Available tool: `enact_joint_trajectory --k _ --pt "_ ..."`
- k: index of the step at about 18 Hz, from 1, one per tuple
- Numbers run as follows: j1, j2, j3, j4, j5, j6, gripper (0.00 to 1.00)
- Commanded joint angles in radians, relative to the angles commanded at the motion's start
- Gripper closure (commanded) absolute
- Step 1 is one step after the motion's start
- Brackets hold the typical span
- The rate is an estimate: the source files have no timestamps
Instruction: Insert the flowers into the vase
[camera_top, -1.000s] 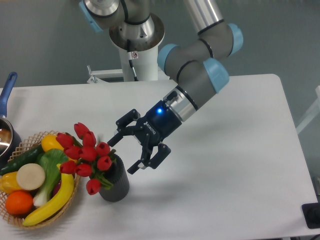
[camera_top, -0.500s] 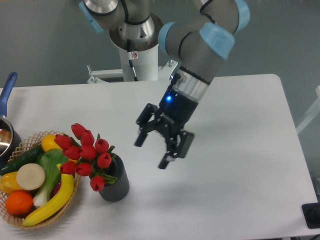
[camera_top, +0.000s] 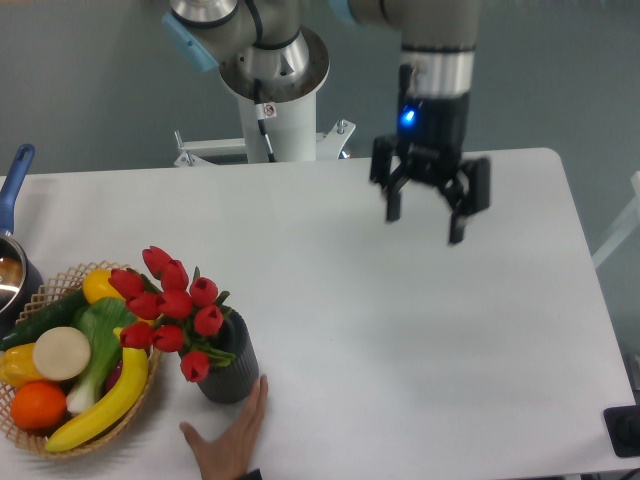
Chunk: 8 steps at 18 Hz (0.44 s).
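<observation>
The flowers (camera_top: 175, 310) stand in the vase (camera_top: 232, 362) near the tabletop's (camera_top: 400, 340) front left, just right of the fruit basket (camera_top: 60, 370). A hand (camera_top: 228, 440) lies before the vase, touching it. The pincer (camera_top: 428, 215) hangs well apart, above the far right.

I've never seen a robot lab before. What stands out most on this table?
The red flowers stand in the dark vase near the table's front left, beside a basket of fruit and vegetables. A hand reaches in at the vase's foot. The end effector hangs open over the far side.
</observation>
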<state>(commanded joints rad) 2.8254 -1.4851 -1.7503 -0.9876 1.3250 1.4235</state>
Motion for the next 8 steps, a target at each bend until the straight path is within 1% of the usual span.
enact_joint_trajectory --k 1,3,4,6,8 --pt "0.018 0.015 0.006 -0.035 0.049 0.020 0.00" --pt "0.060 0.045 0.014 -0.101 0.162 0.104 0.00" --pt "0.086 0.057 0.012 -0.129 0.192 0.148 0.00" --pt "0.137 0.080 0.012 -0.184 0.197 0.213 0.00" --pt "0.173 0.101 0.008 -0.239 0.197 0.245 0.00"
